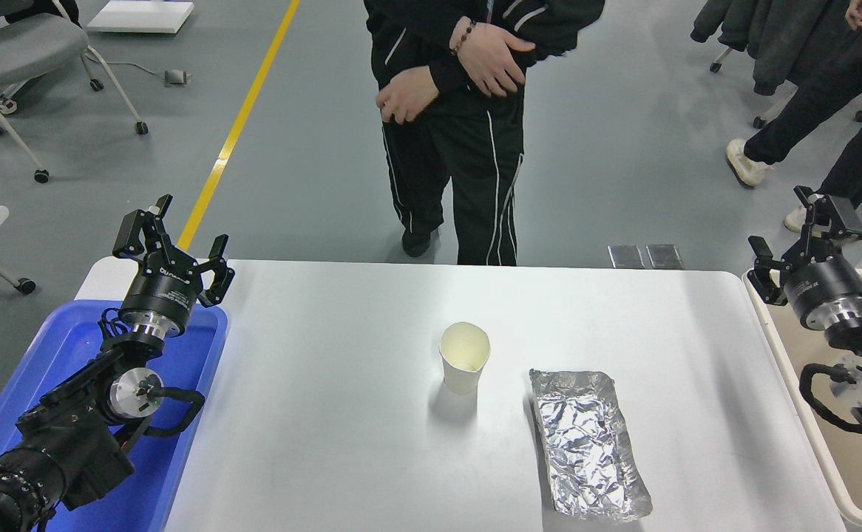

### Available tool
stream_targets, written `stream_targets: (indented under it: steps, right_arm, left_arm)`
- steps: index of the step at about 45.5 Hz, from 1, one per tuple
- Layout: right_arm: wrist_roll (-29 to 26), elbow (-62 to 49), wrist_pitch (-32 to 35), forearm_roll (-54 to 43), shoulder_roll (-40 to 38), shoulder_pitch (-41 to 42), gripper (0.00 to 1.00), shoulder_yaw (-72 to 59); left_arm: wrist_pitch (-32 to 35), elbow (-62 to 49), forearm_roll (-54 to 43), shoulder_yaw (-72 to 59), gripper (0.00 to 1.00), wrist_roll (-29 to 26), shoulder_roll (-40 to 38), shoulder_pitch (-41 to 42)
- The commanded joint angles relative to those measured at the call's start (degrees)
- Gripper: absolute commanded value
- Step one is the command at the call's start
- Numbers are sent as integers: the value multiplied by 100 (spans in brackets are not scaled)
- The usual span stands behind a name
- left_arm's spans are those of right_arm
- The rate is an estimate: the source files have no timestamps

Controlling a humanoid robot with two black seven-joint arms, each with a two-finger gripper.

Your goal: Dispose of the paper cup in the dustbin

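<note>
Paper cup (464, 357): upright near the middle of the white table (342, 443), open mouth up, cream-white and unmarked, held by nothing; casts a soft shadow toward the near edge.
Cup's neighbours: just left of the foil tray (588, 443) and slightly farther from the camera — close to it, not touching.
Foil tray: crinkled silver, rectangular, flat on the table, long side running from mid-table toward the near right.
Dustbin (789, 369): beige with a thick paler rim, off the table's right edge, only partly in the picture; well apart from the cup, with the foil tray and a stretch of bare table between.
Right gripper (793, 236): raised over the far left corner of the dustbin at the picture's right edge; black fingers spread apart, nothing between them; well away from the cup.
Right arm: enters from the right edge, black, with a silver joint and a looped cable over the bin's interior.
Left gripper (176, 240): parked at the lower left above the far end of the blue tub (69, 347); fingers splayed wide, holding nothing.
Blue tub: plastic, hard against the table's left edge, largely covered by the left arm.
Person (468, 111): standing at the table's far side in black clothes with white stripes, hands crossed at the waist — apart from the table and everything on it.
Background: grey floor with a yellow line, a wheeled chair at the far left, another person's legs at the far right.
</note>
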Motion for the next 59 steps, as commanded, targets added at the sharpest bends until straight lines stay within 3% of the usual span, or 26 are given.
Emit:
stream_targets:
  steps: [1, 59]
  right_arm:
    - [0, -7, 0, 0, -118, -41, 99, -6]
    - [26, -16, -9, 9, -487, 118, 99, 135]
  left_arm:
    - [0, -1, 0, 0, 100, 17, 0, 0]
    - [0, -1, 0, 0, 100, 0, 0, 0]
